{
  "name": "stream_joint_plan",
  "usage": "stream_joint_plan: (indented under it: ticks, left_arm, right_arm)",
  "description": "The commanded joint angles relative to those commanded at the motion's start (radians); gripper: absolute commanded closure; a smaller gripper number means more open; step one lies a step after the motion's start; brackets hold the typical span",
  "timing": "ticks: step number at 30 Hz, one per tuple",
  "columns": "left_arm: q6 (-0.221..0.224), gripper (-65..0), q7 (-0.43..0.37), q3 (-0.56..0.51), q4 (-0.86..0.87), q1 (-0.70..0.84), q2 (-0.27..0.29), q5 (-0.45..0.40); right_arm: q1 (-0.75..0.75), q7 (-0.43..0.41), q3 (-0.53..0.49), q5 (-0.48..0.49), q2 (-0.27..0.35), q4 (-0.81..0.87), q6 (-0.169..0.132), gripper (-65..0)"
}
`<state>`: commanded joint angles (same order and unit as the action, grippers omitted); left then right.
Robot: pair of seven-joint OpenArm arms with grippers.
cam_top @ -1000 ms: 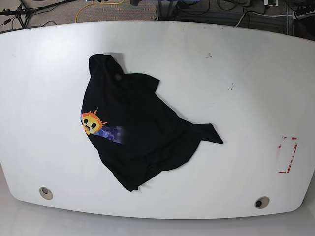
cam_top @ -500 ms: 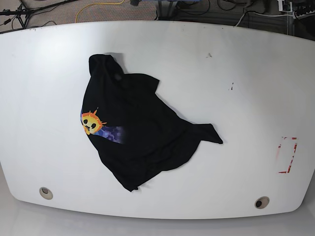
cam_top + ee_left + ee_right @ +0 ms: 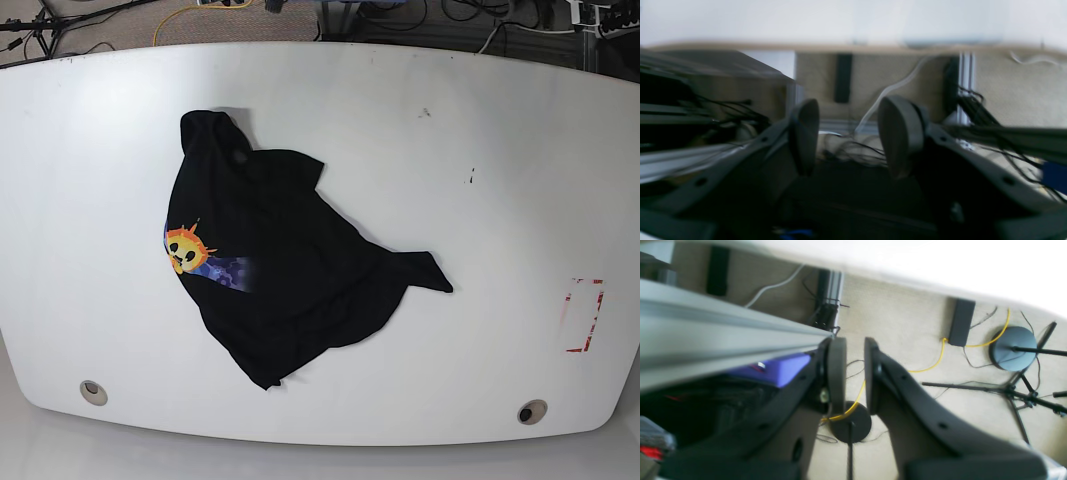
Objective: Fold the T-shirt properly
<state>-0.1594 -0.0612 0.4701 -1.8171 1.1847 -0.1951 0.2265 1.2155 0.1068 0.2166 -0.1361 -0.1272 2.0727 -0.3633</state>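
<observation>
The black T-shirt (image 3: 290, 260) lies crumpled and unfolded on the white table (image 3: 480, 180), left of centre. Its sun-face print (image 3: 187, 248) with the blue-purple patch faces up at its left edge. One corner of the shirt points right toward the table's middle. Parts of both grippers show at the top edge of the base view. In the left wrist view my left gripper (image 3: 846, 133) is open and empty, off the table, over floor and cables. In the right wrist view my right gripper (image 3: 855, 373) holds nothing, its jaws a narrow gap apart, over carpet.
A red tape mark (image 3: 585, 315) sits near the table's right edge. Two round holes (image 3: 93, 392) (image 3: 531, 411) lie near the front edge. Small dark specks (image 3: 472, 177) mark the far right half. Cables and stands lie on the floor behind the table.
</observation>
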Motion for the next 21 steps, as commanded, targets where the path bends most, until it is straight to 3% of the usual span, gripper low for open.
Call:
stream_joint_plan:
  ticks: [10,21]
  left_arm:
    - [-0.001,-28.5,0.001,0.003,-0.018,-0.002,-0.008,0.023]
    - [-0.007,-30.2,0.011,-0.035,-0.033,-0.09,-0.005,-0.018]
  right_arm:
    - [-0.031,-0.009,0.004,0.045,-0.006,-0.009,0.002,-9.0]
    - [-0.114,-0.012,0.044,0.038,-0.003,-0.059,0.008,-9.3]
